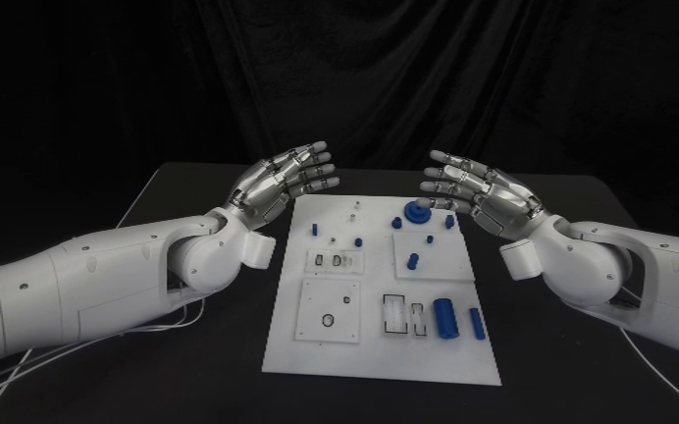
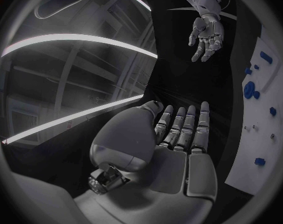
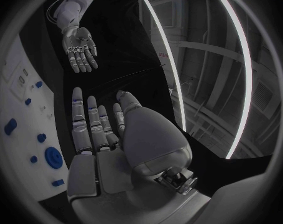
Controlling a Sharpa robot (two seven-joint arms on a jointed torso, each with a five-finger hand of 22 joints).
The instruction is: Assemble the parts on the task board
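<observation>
The white task board [image 1: 371, 345] lies in the middle of the black table. Small blue parts sit on it: a round knob [image 1: 416, 213] near the far edge, several pegs [image 1: 413, 262] around the middle, and two cylinders [image 1: 445, 317] lying near the front right. My left hand [image 1: 287, 182] hovers above the board's far left corner, fingers spread, holding nothing. My right hand [image 1: 477, 193] hovers over the far right corner, also spread and empty. Both hands' fingers point towards each other. In the left wrist view my left hand [image 2: 172, 149] shows flat fingers beside the board [image 2: 260, 134]; the right wrist view shows my right hand [image 3: 101, 134] likewise.
The board has white sub-plates with slots and holes [image 1: 327, 311] at the front left. Black table surface [image 1: 198, 385] surrounds the board. A black curtain hangs behind. White cables [image 1: 85, 345] run under my left arm.
</observation>
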